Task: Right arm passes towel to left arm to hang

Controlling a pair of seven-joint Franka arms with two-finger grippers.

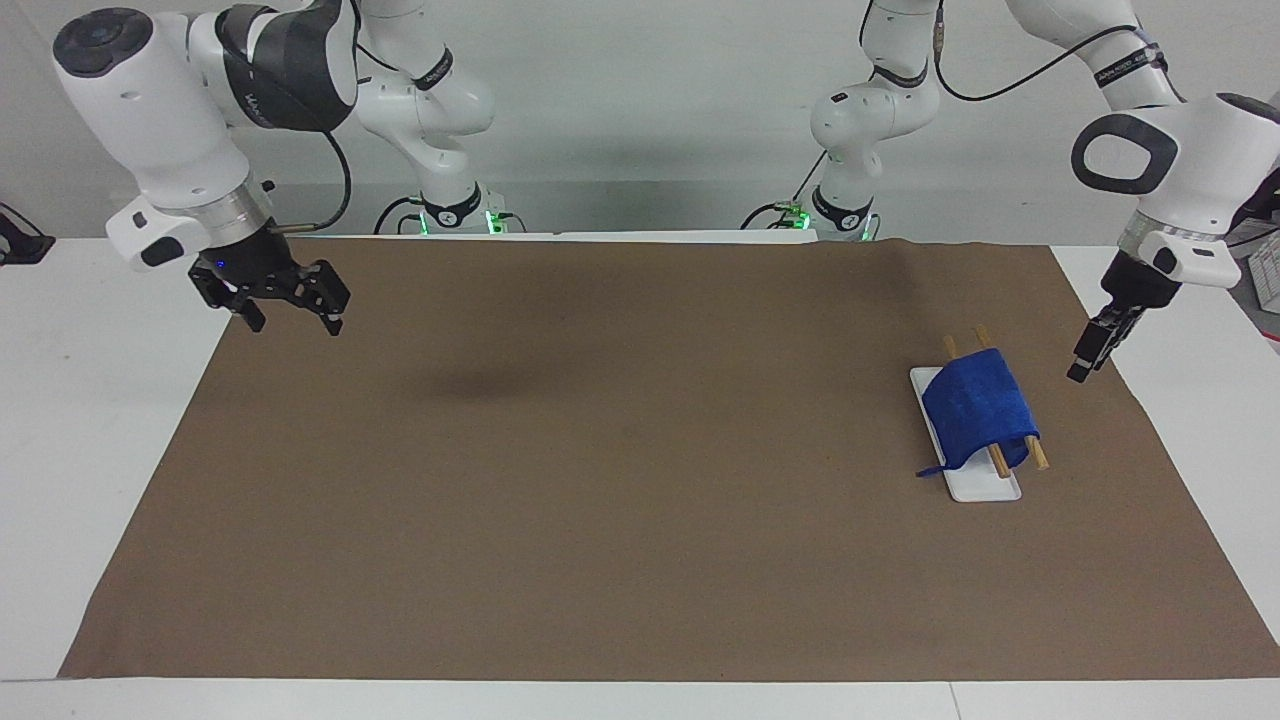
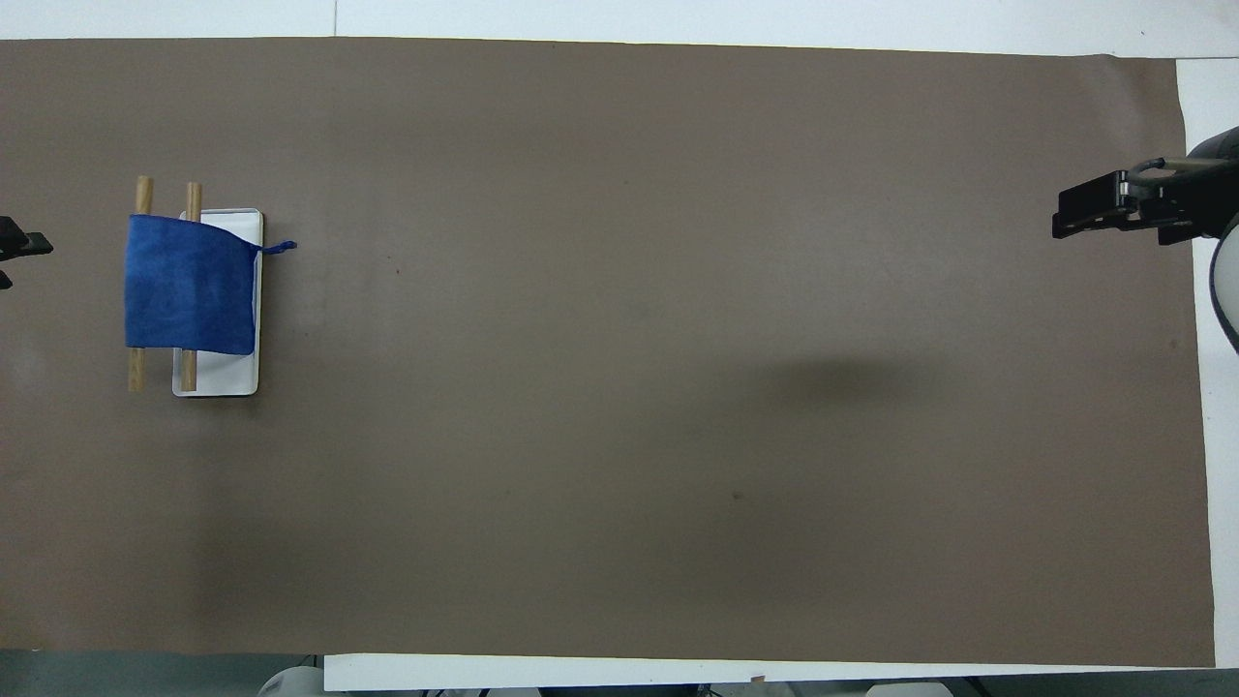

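Note:
The royal-blue towel [image 1: 980, 410] hangs draped over two wooden rods [image 1: 1037, 458] of a small rack with a white base [image 1: 985, 487], at the left arm's end of the table. It also shows in the overhead view [image 2: 189, 295], with its thin loop [image 2: 276, 249] sticking out over the base [image 2: 227, 378]. My left gripper [image 1: 1085, 358] is open and empty, in the air beside the rack and apart from the towel. Only its tips show in the overhead view [image 2: 15, 259]. My right gripper [image 1: 292, 325] is open and empty, waiting above the right arm's end of the mat [image 2: 1057, 221].
A brown mat [image 1: 640, 500] covers most of the white table [image 1: 80, 400]. The rack is the only object standing on it. The mat's edge lies close to the rack on the left arm's side.

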